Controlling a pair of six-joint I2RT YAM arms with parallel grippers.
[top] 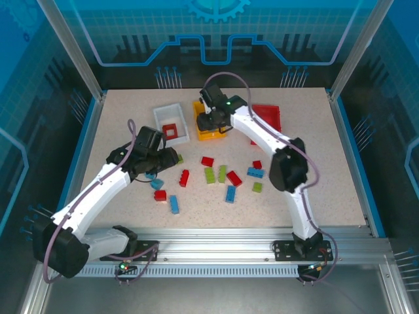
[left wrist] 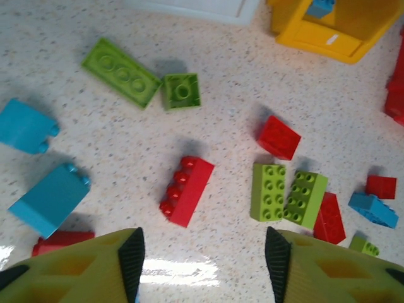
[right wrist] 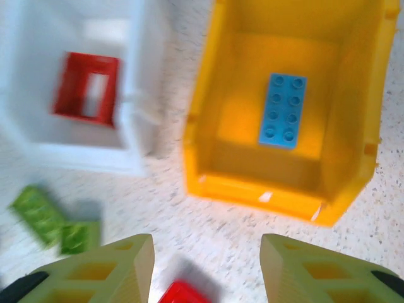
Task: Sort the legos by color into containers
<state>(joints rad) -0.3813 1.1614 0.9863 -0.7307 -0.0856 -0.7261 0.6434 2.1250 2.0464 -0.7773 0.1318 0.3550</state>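
Red, blue and lime green legos lie scattered mid-table, among them a red brick [top: 184, 177] [left wrist: 187, 189] and two green bricks side by side [top: 210, 174] [left wrist: 268, 191]. The white container [top: 159, 121] [right wrist: 76, 154] holds a red hollow frame [top: 170, 131] [right wrist: 86, 88]. A blue brick [right wrist: 282, 110] lies in the yellow container [top: 209, 135] [right wrist: 252, 189]. The red container [top: 270, 116] stands right of it. My left gripper [top: 175, 157] [left wrist: 205, 252] is open and empty, well above the table just short of the red brick. My right gripper [top: 213, 124] [right wrist: 205, 259] is open and empty above the yellow container's near wall.
Two blue bricks [left wrist: 49, 199] lie left of the left gripper, with green bricks [left wrist: 120, 71] beyond. A red brick [right wrist: 183, 293] sits on the table between the right fingers. More bricks lie right of centre [top: 255, 173]. Blue-edged walls bound the table.
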